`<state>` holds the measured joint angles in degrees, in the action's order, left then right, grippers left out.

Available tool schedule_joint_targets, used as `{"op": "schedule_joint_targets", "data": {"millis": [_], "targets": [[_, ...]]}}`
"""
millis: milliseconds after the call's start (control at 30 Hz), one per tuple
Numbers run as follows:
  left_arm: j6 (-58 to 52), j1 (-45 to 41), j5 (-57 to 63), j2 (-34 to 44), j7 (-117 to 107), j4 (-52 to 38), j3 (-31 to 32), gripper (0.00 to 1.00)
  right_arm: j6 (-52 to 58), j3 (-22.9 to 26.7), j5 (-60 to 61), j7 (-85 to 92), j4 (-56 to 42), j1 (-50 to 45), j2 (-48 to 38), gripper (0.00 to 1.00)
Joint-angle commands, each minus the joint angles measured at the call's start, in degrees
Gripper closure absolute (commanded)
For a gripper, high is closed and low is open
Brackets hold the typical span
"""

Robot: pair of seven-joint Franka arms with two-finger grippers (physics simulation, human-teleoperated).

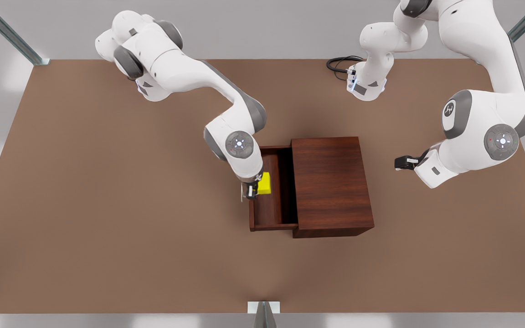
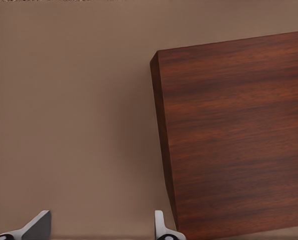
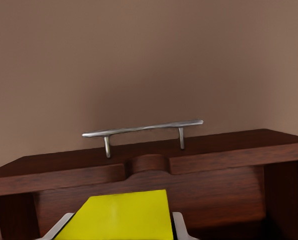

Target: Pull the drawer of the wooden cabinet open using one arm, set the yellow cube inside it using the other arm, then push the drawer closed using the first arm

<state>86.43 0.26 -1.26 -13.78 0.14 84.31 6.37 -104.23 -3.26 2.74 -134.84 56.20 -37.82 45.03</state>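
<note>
The wooden cabinet (image 1: 331, 182) stands mid-table, and its drawer (image 1: 267, 209) is pulled out toward the front view's left. My right gripper (image 1: 253, 189) hangs over the drawer's front end, shut on the yellow cube (image 1: 265, 183). In the right wrist view the yellow cube (image 3: 121, 217) sits between the fingers (image 3: 178, 222), just above the drawer front (image 3: 213, 155) with its silver handle (image 3: 144, 128). My left gripper (image 1: 401, 162) waits open beside the cabinet on the front view's right. The left wrist view has the left gripper (image 2: 101, 220) empty, with the cabinet top (image 2: 238, 135) ahead of it.
The brown table (image 1: 107, 205) spreads wide around the cabinet. A black cable (image 1: 340, 64) lies by the far arm base. Metal frame posts (image 1: 7, 32) stand at the table's far corners, and another post (image 1: 263, 314) stands at the near edge.
</note>
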Motion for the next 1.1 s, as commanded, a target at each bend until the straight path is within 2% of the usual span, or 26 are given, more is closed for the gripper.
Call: {"op": "schedule_joint_targets", "data": {"millis": [0,67,100,133,267,333,400,467,500,533,567,600,633,700,867,900,933,1067], "targets": [[-0.2,-0.1,-0.1,0.2,1.4,-0.4,0.1,0.00,-1.9,0.2,0.4,-22.0,-1.0,-0.8,0.6,0.50],[-1.6,-0.7,0.2,0.2,1.2,-0.7,0.5,0.00,-3.5,-0.1,0.4,-22.7,-1.4,-1.0,1.4,0.50],[-1.6,-3.4,1.1,0.2,1.4,-1.9,0.5,0.00,-3.6,0.2,0.4,-22.7,-1.4,-1.6,1.5,0.46],[-1.6,-3.8,1.1,0.2,1.5,-1.8,0.4,0.00,-3.6,0.3,0.4,-22.7,-1.4,-1.6,1.4,0.00],[-0.5,-10.0,1.6,-0.2,-2.2,-3.5,0.7,0.00,-1.3,2.4,0.0,-21.9,-1.4,-1.0,-0.5,0.00],[2.9,-13.8,2.6,-2.0,-3.0,-5.8,0.7,0.00,12.3,3.2,0.1,-5.3,-1.4,7.9,-5.9,0.00],[3.0,-20.1,3.5,-3.8,-12.6,-9.1,0.7,0.00,22.0,2.8,0.0,29.6,-1.4,25.2,-13.6,0.00],[2.9,-26.1,7.6,-8.6,-22.8,-13.6,0.7,0.00,21.1,2.2,-4.9,76.6,0.5,36.2,-17.2,0.00],[2.8,-30.2,9.5,-12.5,-30.9,-17.3,0.6,0.00,17.6,2.1,-4.8,94.1,4.6,39.4,-18.0,0.00],[2.7,-34.9,10.8,-18.2,-40.5,-23.3,0.3,0.00,10.4,2.4,-4.7,111.9,15.7,39.9,-23.0,0.00],[3.0,-38.0,10.9,-23.0,-46.4,-28.8,0.0,0.00,8.7,2.5,-4.3,127.3,26.0,39.9,-27.4,0.00],[8.2,-40.6,10.9,-26.4,-52.1,-31.6,0.0,0.00,4.7,2.5,-4.4,131.7,34.6,39.8,-30.9,0.00],[14.2,-42.0,10.9,-28.2,-57.3,-31.7,0.0,0.00,3.9,2.6,-4.4,134.1,37.4,39.8,-32.1,0.00],[22.0,-44.6,11.1,-32.0,-58.5,-33.8,-0.3,0.00,7.5,2.6,-7.5,134.0,35.7,39.8,-31.3,0.00],[43.3,-48.5,11.2,-41.2,-69.0,-34.9,-0.4,0.00,7.6,2.6,-7.1,133.9,35.5,39.8,-30.8,0.00],[44.3,-49.4,11.4,-43.2,-69.0,-36.2,-1.0,0.00,7.6,2.7,-7.1,134.0,35.5,39.9,-30.8,0.00],[45.0,-51.7,11.4,-44.8,-70.6,-36.4,-4.6,0.00,7.6,2.7,-7.1,134.0,35.4,39.9,-30.8,0.00],[44.3,-53.5,11.5,-44.8,-74.5,-36.3,-7.2,0.00,7.6,2.7,-7.0,133.9,35.4,39.9,-30.8,0.00]]}}
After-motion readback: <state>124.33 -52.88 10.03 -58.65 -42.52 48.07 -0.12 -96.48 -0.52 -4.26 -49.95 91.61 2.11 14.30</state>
